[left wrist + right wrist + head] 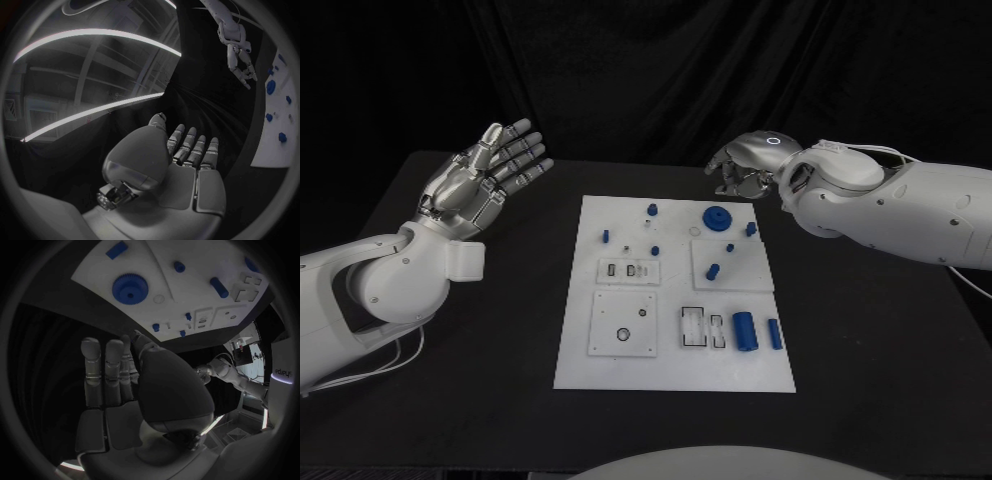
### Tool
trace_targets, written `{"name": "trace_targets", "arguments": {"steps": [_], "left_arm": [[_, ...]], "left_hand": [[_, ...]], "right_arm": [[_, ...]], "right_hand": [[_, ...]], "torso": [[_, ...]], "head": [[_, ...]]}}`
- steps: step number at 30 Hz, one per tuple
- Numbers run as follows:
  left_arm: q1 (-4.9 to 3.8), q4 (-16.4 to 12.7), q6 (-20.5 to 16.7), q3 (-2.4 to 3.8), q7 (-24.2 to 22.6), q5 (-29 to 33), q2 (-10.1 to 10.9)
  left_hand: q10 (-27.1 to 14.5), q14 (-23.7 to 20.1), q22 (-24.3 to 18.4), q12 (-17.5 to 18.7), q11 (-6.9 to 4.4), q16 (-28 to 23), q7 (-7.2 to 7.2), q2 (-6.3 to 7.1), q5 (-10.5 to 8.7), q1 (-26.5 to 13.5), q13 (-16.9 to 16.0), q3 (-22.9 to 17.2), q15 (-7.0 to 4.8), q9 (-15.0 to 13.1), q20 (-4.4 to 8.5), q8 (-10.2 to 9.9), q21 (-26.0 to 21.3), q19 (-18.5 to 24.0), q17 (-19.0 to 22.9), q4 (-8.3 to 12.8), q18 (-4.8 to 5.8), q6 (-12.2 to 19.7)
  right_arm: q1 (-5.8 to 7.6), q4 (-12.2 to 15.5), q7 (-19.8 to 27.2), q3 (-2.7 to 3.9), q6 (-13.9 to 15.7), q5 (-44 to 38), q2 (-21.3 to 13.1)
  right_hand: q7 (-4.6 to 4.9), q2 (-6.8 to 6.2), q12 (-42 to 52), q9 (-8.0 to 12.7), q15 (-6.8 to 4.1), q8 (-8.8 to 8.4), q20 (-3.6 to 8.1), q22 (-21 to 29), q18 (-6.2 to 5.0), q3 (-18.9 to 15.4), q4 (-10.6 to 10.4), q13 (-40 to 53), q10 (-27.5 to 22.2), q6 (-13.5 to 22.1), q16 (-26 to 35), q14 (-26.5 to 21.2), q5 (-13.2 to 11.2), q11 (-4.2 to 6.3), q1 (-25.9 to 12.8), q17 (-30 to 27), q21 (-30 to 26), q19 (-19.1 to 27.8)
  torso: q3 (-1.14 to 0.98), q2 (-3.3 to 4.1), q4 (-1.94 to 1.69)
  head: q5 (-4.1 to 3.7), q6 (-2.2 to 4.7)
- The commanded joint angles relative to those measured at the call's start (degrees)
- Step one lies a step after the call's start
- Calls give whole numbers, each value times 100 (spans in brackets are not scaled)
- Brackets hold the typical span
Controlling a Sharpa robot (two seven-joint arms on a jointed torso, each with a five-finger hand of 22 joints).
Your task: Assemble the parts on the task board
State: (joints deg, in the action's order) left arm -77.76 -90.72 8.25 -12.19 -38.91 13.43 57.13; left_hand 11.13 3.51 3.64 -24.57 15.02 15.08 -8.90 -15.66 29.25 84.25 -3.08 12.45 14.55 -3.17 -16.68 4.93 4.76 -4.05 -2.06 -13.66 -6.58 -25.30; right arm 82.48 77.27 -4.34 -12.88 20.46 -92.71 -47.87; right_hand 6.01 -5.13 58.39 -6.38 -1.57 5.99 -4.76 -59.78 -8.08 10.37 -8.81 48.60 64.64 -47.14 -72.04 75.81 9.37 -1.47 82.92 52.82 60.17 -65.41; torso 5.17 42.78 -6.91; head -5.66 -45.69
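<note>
The white task board [672, 360] lies in the middle of the black table, with small blue parts on it: a round gear [717, 218], several pegs such as one [652, 209] near the far edge, and two cylinders [746, 329] near the front right. My left hand [485, 177] is raised left of the board, fingers straight and apart, holding nothing. My right hand [744, 176] hovers beyond the board's far right corner, fingers hanging down, empty. The right wrist view shows the gear [129, 288] and board [187, 295] past my partly closed right hand [119, 385]. The left wrist view shows my left hand [181, 165] flat.
Black table [877, 330] surrounds the board on all sides. White inset plates [623, 322] with slots and holes sit on the board's front half. In the left wrist view the right hand [240, 62] hangs beyond the board's edge [275, 135].
</note>
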Motion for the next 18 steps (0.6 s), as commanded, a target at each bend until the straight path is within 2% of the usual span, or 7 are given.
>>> {"name": "trace_targets", "arguments": {"steps": [1,2,3,4,6,12,18], "left_arm": [[1,-6,93,7,-136,44,-14],[2,-7,101,7,-132,44,-13],[2,-8,106,7,-130,44,-12],[3,-8,110,7,-134,45,-11],[3,-7,116,7,-149,45,-12],[5,-8,151,7,-189,45,-19],[6,-4,172,7,-189,45,-17]], "left_hand": [[55,16,4,-34,-2,22,-513,-7,-17,41,-5,-29,13,-5,-17,34,24,-42,-6,-6,46,-39],[62,29,1,-42,4,58,-511,-22,-20,39,-5,-46,19,-5,-16,34,21,-41,-11,1,52,-36],[92,48,-1,-85,20,92,-506,-33,-23,35,-11,-64,30,-5,-17,36,19,-41,-16,11,62,-38],[98,52,0,-93,22,99,-505,-34,-23,34,-13,-68,32,-5,-16,36,21,-44,-17,14,63,-38],[132,70,6,-136,39,127,-495,-40,-24,24,-18,-86,43,-7,-16,41,32,-57,-21,25,74,-54],[172,92,14,-177,41,159,-481,-52,7,15,-23,-124,48,-13,-12,54,47,-77,-24,51,84,-89],[186,104,17,-194,45,180,-477,-54,11,10,-25,-136,52,-14,-12,57,52,-85,-27,60,87,-96]], "right_arm": [[-44,-17,-209,-5,-209,0,-59],[-66,-33,-214,-7,-226,-1,-71],[-86,-46,-219,-8,-247,-2,-77],[-112,-60,-226,-9,-286,-3,-80],[-149,-78,-237,-11,-350,-3,-78],[-280,-137,-244,-12,-510,-5,-41],[-398,-216,-254,-12,-641,-5,4]], "right_hand": [[43,38,2289,0,15,-33,-15,-731,179,-142,-204,2482,992,-80,-1112,683,-100,-21,-256,2029,677,-499],[85,33,2691,-13,32,-41,-48,-1066,248,-214,-252,3107,1477,-118,-1484,998,-115,-55,-323,2839,989,-699],[76,68,2867,-22,49,-39,-47,-1123,245,-233,-290,3455,1810,-145,-1502,997,-109,-81,-364,2875,1028,-703],[96,67,3161,-33,64,-44,-57,-1423,310,-303,-359,4140,2535,-175,-1717,1292,-97,-70,-472,3469,1318,-925],[107,60,3161,-44,62,-52,-66,-1605,345,-362,-417,4140,2536,-204,-1796,1419,-86,-73,-557,3718,1487,-1053],[142,48,3161,-82,74,-28,-75,-2192,509,-408,-490,4140,2536,-375,-1796,1419,-53,-98,-632,3718,2094,-1604],[173,49,3161,-94,96,-37,-89,-2543,623,-395,-485,4140,2536,-466,-1796,1419,88,-136,-613,3718,2467,-1958]], "torso": [[4,-20,34],[4,-21,35],[3,-21,39],[1,-18,42],[1,-15,46],[-9,-14,29],[3,-16,31]], "head": [[-48,-2],[-53,-1],[-57,2],[-56,6],[-53,10],[-63,13],[-69,42]]}}
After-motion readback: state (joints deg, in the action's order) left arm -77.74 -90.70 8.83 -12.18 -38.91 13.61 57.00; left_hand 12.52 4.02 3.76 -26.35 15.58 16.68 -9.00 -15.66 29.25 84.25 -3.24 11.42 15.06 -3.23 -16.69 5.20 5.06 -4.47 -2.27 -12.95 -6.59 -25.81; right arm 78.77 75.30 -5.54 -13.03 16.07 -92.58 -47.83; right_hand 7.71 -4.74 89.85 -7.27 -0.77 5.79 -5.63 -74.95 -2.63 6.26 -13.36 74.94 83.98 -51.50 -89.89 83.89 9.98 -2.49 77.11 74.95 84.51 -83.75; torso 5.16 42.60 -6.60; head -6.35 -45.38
